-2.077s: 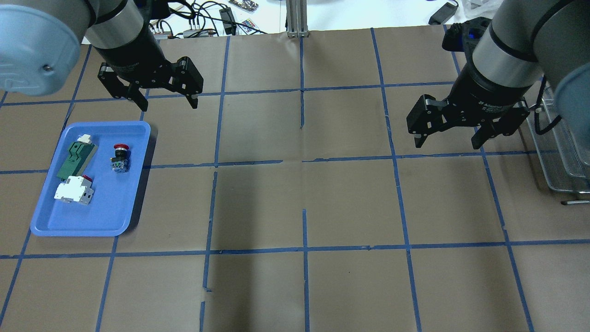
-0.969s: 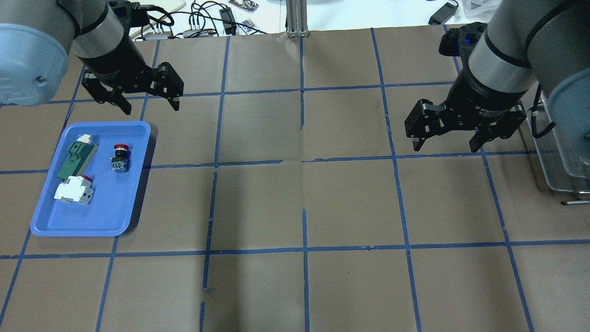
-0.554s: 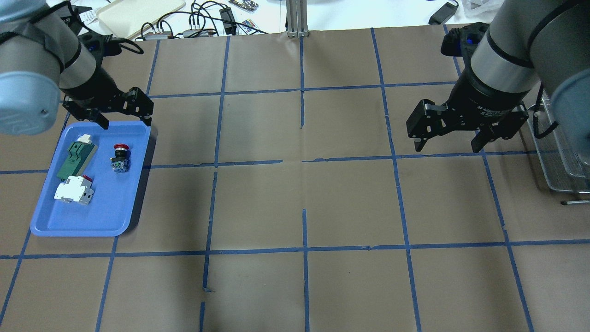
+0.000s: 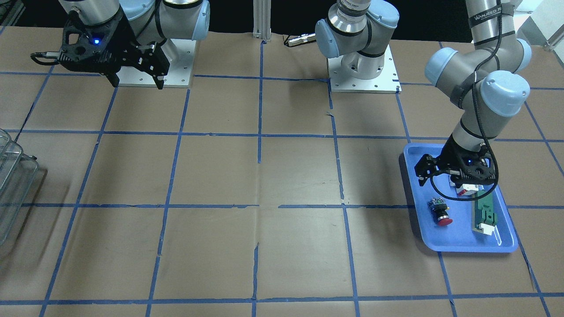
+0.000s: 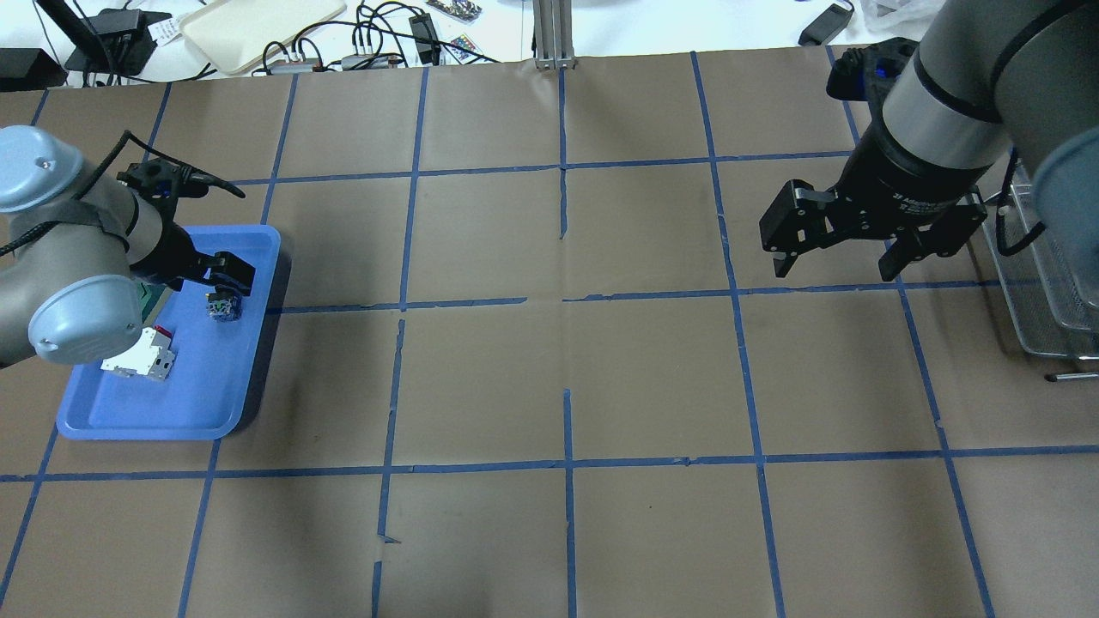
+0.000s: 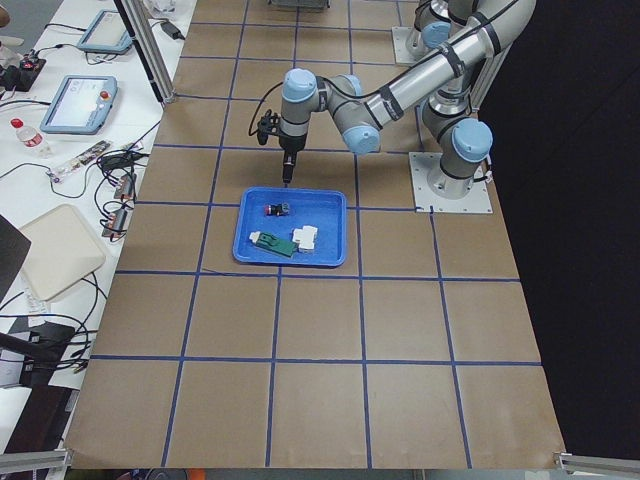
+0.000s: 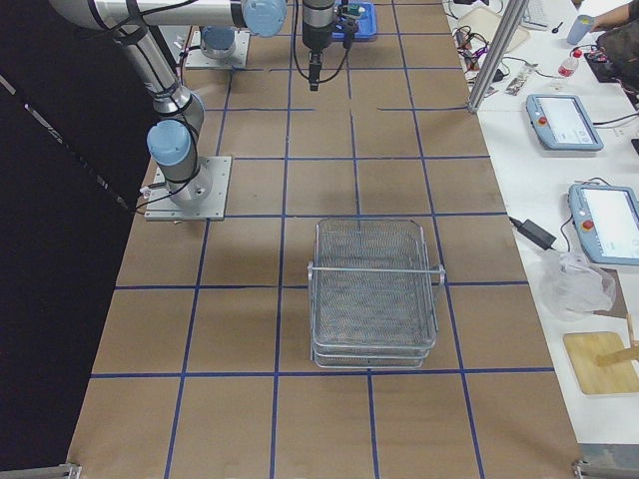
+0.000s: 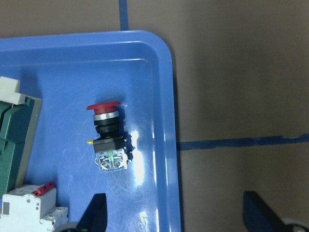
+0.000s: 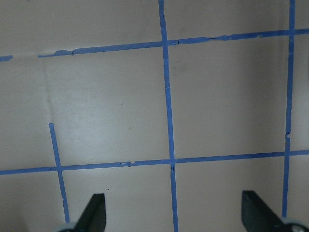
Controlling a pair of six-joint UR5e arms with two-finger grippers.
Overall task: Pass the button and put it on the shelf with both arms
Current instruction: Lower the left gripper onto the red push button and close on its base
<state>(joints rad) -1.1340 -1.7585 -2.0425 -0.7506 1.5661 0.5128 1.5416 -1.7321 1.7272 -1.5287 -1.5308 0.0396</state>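
The button (image 8: 107,135) lies on its side in the blue tray (image 8: 159,63), red cap pointing away from the robot; it also shows in the front view (image 4: 440,211) and, partly behind the gripper, overhead (image 5: 221,305). My left gripper (image 5: 215,279) hangs open and empty over the tray, just above the button; in its wrist view (image 8: 176,220) the button lies ahead of the left finger (image 8: 94,215). My right gripper (image 5: 833,268) is open and empty above the table's right side. The wire-mesh shelf (image 7: 374,289) stands at the far right (image 5: 1043,283).
The tray (image 5: 172,412) also holds a white-and-red block (image 5: 137,356) and a flat green part (image 4: 484,215), both beside the button. Brown paper with a blue tape grid covers the table. Cables and devices lie beyond the far edge.
My left arm has swung left and down from nearer to me to just over the button, still open. My right gripper has barely moved.
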